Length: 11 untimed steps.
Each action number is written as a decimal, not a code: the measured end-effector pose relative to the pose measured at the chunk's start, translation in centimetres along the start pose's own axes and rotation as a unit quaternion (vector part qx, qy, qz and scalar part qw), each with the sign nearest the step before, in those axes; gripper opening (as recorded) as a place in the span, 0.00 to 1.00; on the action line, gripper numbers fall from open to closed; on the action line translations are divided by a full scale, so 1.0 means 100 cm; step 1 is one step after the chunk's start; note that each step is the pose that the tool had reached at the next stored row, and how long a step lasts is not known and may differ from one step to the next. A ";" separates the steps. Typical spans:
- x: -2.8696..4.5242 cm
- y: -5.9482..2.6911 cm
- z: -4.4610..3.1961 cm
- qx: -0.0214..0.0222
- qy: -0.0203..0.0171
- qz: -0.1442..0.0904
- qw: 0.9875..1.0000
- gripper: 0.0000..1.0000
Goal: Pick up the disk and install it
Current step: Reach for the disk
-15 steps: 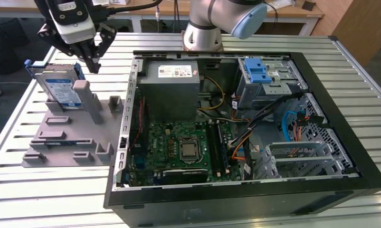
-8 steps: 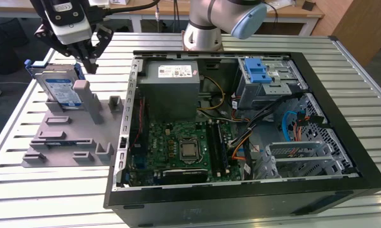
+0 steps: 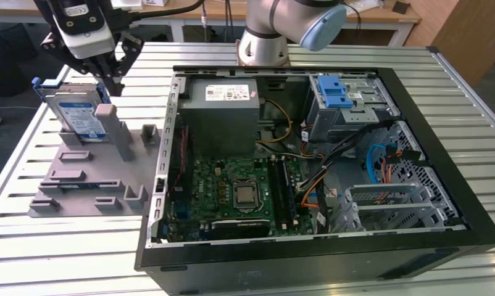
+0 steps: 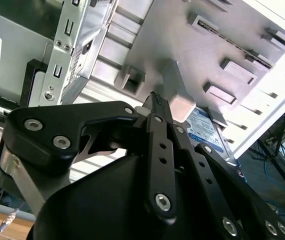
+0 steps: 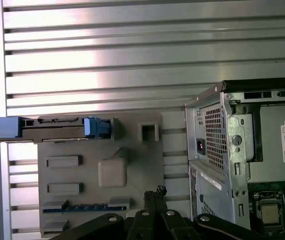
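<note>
Disk (image 3: 74, 115) — partly behind grey holder (image 3: 76, 188)

A slatted metal worktop (image 3: 66, 259) carries an open computer case (image 3: 313, 269). Just beside it, on the exterior view's left, lies a grey holder plate (image 3: 73, 191).

The exterior view looks steeply down from high over the slatted silver metal table (image 3: 66, 246) and open black computer case (image 3: 313, 271). Both wrist views peer closely past my black gripper (image 5: 155, 191), the first straight down, the second slanting, sharing the grey plastic fixture plate (image 5: 132, 165) and case corner.
</note>
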State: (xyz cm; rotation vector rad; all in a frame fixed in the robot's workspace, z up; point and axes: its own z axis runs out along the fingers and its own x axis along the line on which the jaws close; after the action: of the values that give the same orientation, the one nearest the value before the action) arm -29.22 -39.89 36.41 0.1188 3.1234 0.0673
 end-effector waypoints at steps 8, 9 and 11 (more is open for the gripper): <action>0.0092 -0.0007 0.0008 0.000 0.000 0.000 1.000 0.11; 0.0119 -0.0004 0.0009 0.000 0.000 0.000 1.000 0.11; 0.0193 0.0006 0.0009 0.000 0.000 0.000 1.000 0.11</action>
State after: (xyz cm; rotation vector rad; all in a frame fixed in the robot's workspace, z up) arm -31.14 -39.68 36.30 0.1188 3.1238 0.0672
